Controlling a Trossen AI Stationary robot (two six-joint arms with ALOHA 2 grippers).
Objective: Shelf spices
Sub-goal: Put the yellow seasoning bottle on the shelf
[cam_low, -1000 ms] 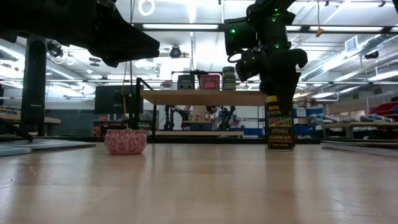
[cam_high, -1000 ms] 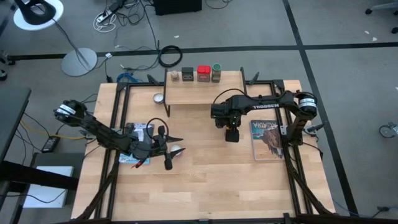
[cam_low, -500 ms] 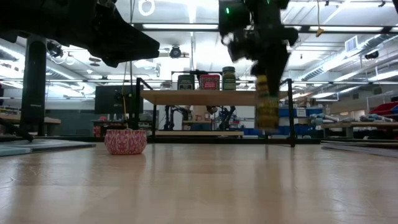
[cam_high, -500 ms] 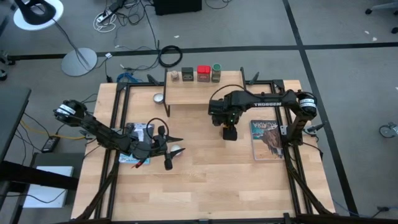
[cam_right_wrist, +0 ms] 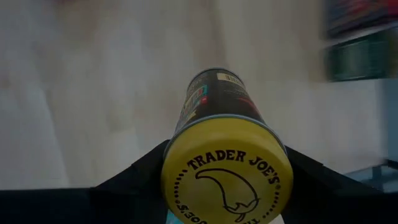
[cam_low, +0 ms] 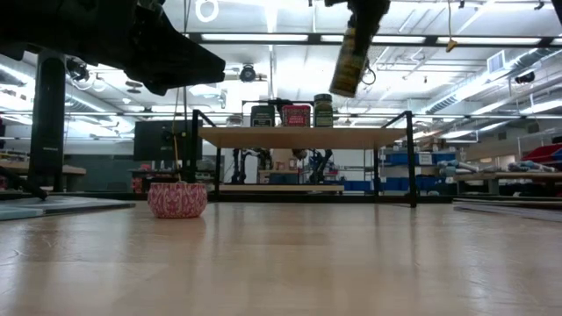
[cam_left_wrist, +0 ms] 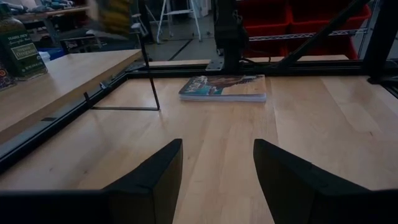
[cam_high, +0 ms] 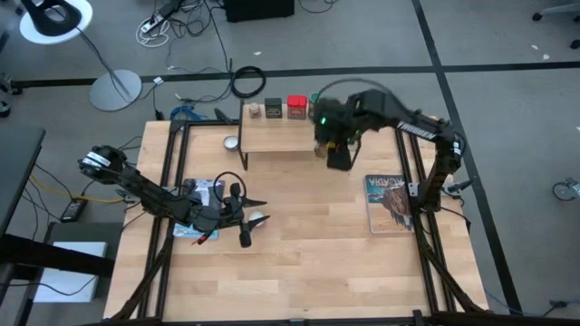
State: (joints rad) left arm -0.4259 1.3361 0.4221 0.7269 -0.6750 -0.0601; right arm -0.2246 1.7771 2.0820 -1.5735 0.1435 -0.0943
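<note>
- High view: the right gripper is up by the right end of the shelf, clamped on the yellow jar, which shows as a dark blob under the wrist, right at the shelf's front edge. On the back of the shelf sit four spices in a row: small brownish jar, black tin, red tin and the green-capped jar, partly tucked under the arm. A silver disc lies on the table just left of the shelf, and a book lies near the right arm's base. The left gripper hangs well above the left half of the table, beside a second book, with a small round thing right at its fingers.
- Low view: the yellow jar is way up in the air, tilted, well above the shelf top. The black tin, red tin and green-capped jar stand upright on the plank. A little red patterned bowl sits on the table at left, under the dark bulk of the left arm.
- Left wrist view: the left claw's fingers are spread apart with bare table between them, holding nothing. The book lies ahead of it, the shelf edge runs along one side, and the green-capped jar is on it.
- Right wrist view: the yellow lid sits large at the bottom centre of the frame, and the jar is pinched between the two dark fingers, so the claw is closed around its body. Everything behind is blurred.
</note>
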